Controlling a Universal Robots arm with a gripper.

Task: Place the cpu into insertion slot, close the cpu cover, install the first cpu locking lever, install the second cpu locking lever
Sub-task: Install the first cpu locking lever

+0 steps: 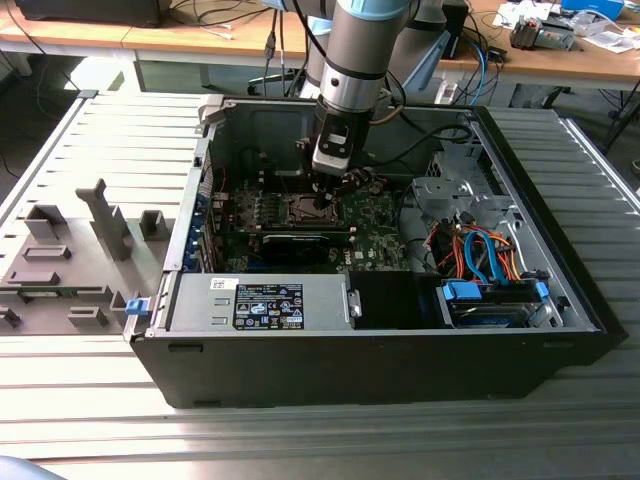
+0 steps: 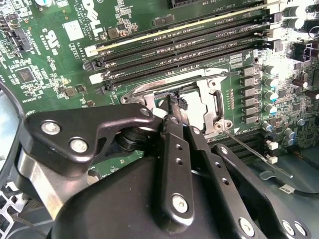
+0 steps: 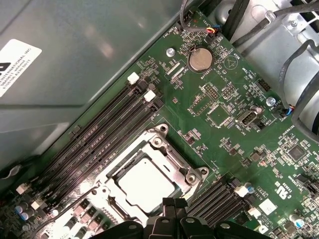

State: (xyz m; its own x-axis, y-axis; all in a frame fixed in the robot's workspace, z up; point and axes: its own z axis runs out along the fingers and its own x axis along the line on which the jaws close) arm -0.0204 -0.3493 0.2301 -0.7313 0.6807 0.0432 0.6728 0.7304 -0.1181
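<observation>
The cpu (image 3: 147,184) lies flat in the insertion slot (image 1: 303,208) of the green board, silver top showing. The cpu cover (image 3: 172,158) lies down over it, framing the chip. My gripper (image 3: 174,204) hangs just above one edge of the socket, its black fingers (image 2: 172,129) shut together with nothing seen between them. In the second wrist view the gripper (image 2: 175,99) touches or nearly touches the cover (image 2: 149,88) at its rim. A thin wire locking lever (image 2: 249,154) sticks out from the socket corner, raised off the board. In the exterior view the gripper (image 1: 325,195) reaches down into the open case.
Long black memory slots (image 3: 104,134) run along one side of the socket. A black graphics card (image 1: 295,240) and the power supply (image 1: 260,300) sit nearer the front. Blue and orange cables (image 1: 485,260) fill the exterior view's right. Grey fixtures (image 1: 60,260) stand outside the case.
</observation>
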